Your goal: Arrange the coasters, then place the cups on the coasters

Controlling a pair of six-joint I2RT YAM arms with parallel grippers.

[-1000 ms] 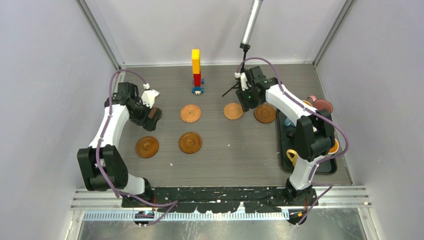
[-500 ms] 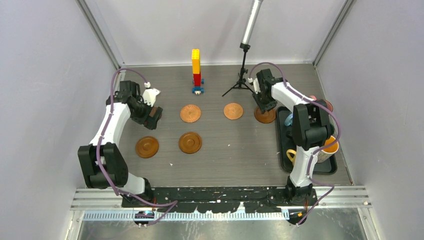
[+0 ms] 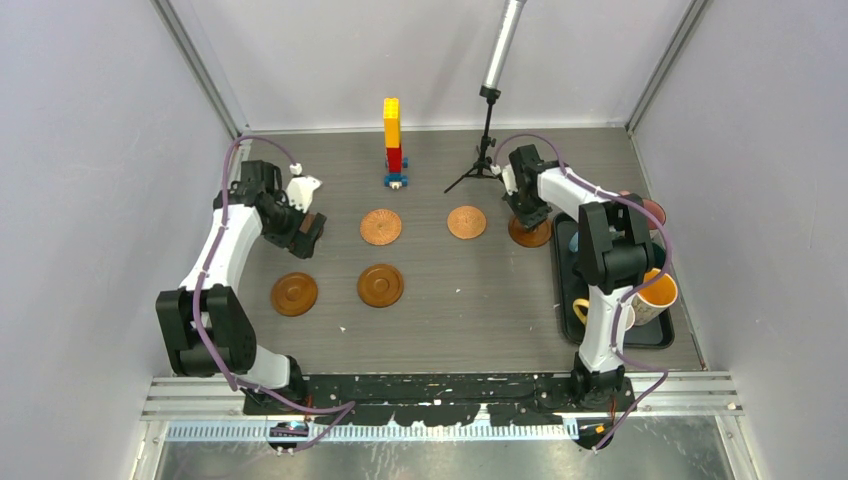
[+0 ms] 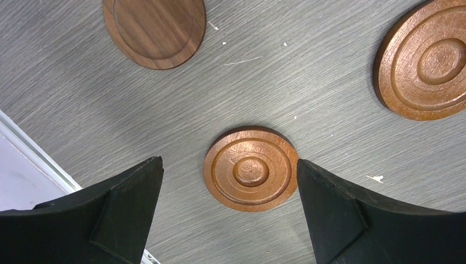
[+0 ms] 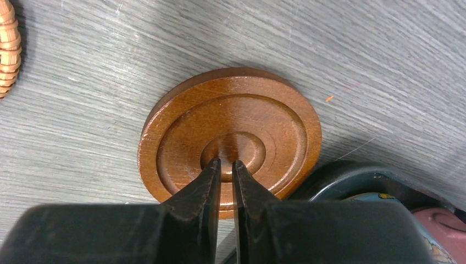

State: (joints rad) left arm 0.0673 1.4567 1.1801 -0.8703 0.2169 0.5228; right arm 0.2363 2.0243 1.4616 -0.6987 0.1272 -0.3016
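Note:
Five round brown coasters show from above: two lighter ones [image 3: 381, 226] [image 3: 466, 222] and three darker ones [image 3: 294, 294] [image 3: 380, 285] [image 3: 529, 232]. My right gripper [image 3: 527, 213] [image 5: 226, 163] is shut, with nothing between its fingers. Its tips stand on the centre of the dark ringed coaster [image 5: 231, 132] beside the tray corner. My left gripper [image 3: 305, 232] [image 4: 229, 160] hangs open above the table. A ringed coaster [image 4: 251, 168] lies untouched below the gap between its fingers. Cups stand in the black tray [image 3: 650, 338]: a cream one [image 3: 655, 293] and a pink one [image 3: 648, 210], others hidden by the right arm.
A yellow, red and blue brick tower [image 3: 393, 140] and a black tripod stand [image 3: 487, 150] are at the back. The tray's corner and a light blue patterned cup lie right beside the right gripper's coaster. The booth walls close in both sides.
The right gripper moved right, from between the two back coasters onto the one by the tray, and its jaws closed. The left arm barely moved.

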